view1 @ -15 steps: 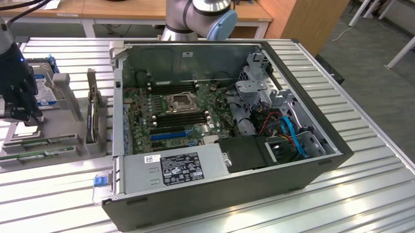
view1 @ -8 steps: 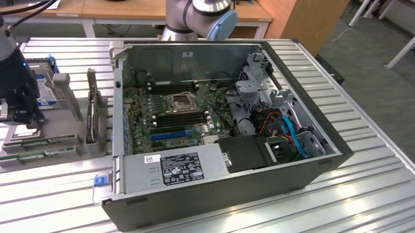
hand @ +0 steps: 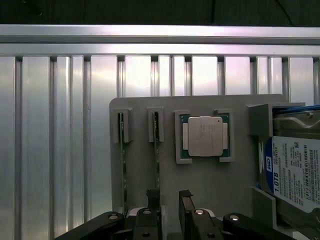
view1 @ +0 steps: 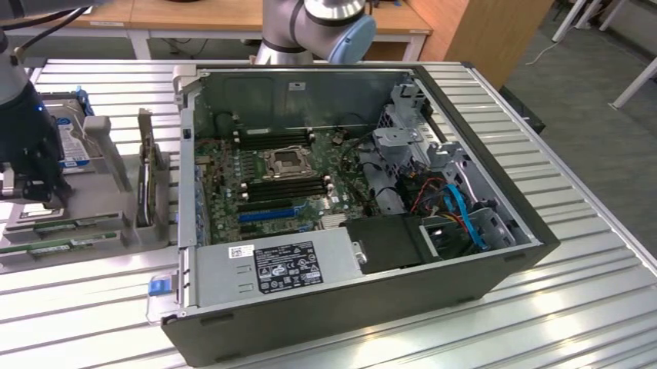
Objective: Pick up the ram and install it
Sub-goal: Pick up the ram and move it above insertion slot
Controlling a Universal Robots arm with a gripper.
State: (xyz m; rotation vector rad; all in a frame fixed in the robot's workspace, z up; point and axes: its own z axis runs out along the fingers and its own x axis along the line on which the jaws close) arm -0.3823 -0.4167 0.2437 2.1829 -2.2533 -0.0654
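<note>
At the exterior view's left, the gripper (view1: 34,191) hung low over the grey holder (view1: 103,142). Its jaws stood apart and grasped nothing. The holder sat near the edge of the slatted table (view1: 575,307), and bare slats lay between it and the rim.

The ram (view1: 61,225) rested in a slot of the holder just under the gripper. A second ram stick (view1: 46,247) sat in the next slot, farther from the processor. In the wrist view the ram (hand: 156,145) stood on edge and ran down to one of the fingers (hand: 152,200). Whether they touched could not be told, as the finger hid the stick's end. The gripper (hand: 169,202) straddled bare holder (hand: 235,190) between the ram and the processor (hand: 205,136). Beyond the processor, the hard drive (hand: 295,170) was cut off by the frame.

Further right in the exterior view, an expansion card (view1: 151,184) stood upright beside the open computer case (view1: 308,330). The case held the motherboard (view1: 272,173), a power supply (view1: 277,265) and blue cables (view1: 467,219).
</note>
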